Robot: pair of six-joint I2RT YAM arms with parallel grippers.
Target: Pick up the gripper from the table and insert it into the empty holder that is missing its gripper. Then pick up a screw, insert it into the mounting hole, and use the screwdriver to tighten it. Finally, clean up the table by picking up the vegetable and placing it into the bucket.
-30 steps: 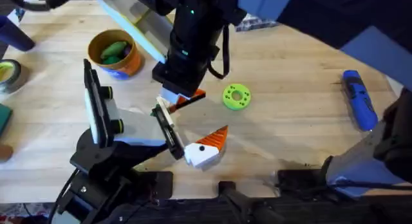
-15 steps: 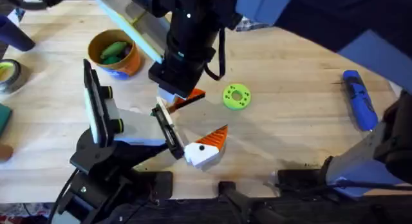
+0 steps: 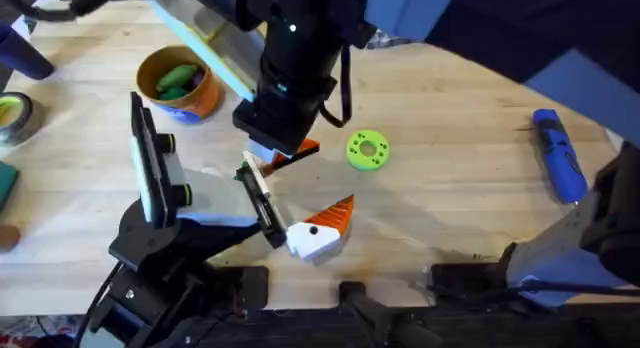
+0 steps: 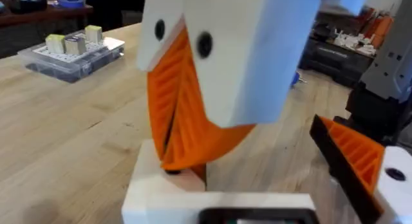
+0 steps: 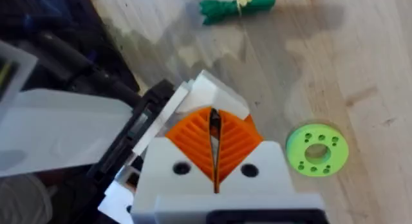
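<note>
The right tool (image 3: 275,148), reaching across to centre frame overhead, is shut just over the gripper (image 3: 290,154), orange tip pointing right, just above-right of the holder's (image 3: 200,193) front bar; left tool (image 4: 177,111) wide open, empty.

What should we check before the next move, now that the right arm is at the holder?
1. Right gripper positioned at the holder's front bar: ok.
2. Grip on the finger piece: cannot tell. The pads look closed together, and the white piece sits just beyond them.
3. Finger piece fully seated in the holder: cannot tell, because the arm covers the joint in the overhead view.
4. Screwdriver lying free on the table for the screw step: ok.
5. Green disc lying apart from the holder: ok.
6. Vegetable inside the bucket: not yet, one still lies on the table.
</note>
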